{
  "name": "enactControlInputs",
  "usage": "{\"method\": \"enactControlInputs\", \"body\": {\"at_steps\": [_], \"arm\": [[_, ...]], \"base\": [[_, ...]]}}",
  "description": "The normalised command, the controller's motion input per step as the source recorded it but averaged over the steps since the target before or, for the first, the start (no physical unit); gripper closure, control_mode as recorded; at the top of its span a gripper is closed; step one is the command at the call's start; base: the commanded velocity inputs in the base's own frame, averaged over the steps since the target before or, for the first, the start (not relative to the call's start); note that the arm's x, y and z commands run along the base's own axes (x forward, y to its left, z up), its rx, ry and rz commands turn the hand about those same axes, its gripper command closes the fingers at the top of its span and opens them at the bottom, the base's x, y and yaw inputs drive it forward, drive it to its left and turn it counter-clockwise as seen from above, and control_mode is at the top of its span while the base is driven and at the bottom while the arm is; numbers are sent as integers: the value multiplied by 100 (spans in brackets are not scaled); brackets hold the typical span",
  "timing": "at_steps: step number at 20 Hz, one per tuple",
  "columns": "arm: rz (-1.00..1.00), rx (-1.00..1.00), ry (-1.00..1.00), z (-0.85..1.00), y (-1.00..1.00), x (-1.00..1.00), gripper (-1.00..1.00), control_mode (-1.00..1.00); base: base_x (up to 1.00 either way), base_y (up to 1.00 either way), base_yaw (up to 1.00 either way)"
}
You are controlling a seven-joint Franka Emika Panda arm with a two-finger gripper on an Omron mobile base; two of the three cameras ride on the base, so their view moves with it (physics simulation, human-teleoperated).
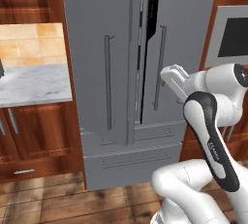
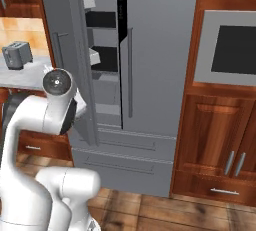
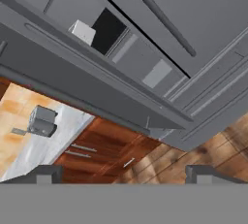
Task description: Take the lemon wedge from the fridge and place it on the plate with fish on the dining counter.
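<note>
The tall grey fridge (image 1: pixel 97 19) (image 2: pixel 160 50) stands straight ahead with its left door (image 2: pixel 80 75) swung partly open. Through the gap I see black shelves and white door bins (image 2: pixel 90 0). The lemon wedge is hidden and I cannot pick it out inside. My hand (image 1: pixel 173 79) hangs in front of the left door, by its open edge, touching nothing. In the hand view my gripper (image 3: pixel 125 174) is open, its fingertips (image 3: pixel 48 173) wide apart and empty, looking at the fridge's open door edge and drawers. The dining counter and the plate with fish are out of view.
A small marble worktop (image 1: pixel 34 85) backed by tan tiles sits left of the fridge, with a grey toaster (image 2: pixel 16 55) (image 3: pixel 41 121) on it. A built-in oven (image 2: pixel 232 50) and reddish wood cabinets (image 2: pixel 215 135) stand to the right. Wooden floor (image 1: pixel 58 199) lies below.
</note>
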Motion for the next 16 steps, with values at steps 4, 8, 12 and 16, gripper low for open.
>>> {"method": "enactControlInputs", "body": {"at_steps": [4,8,12,16], "arm": [[2,6,3,2,-1,9,-100,-100],[3,22,21,41,-25,68,-100,-100],[11,22,21,31,-42,57,-100,-100],[5,3,9,0,-15,60,-100,-100]], "base": [[0,0,0],[0,0,0],[0,0,0],[0,0,0]]}}
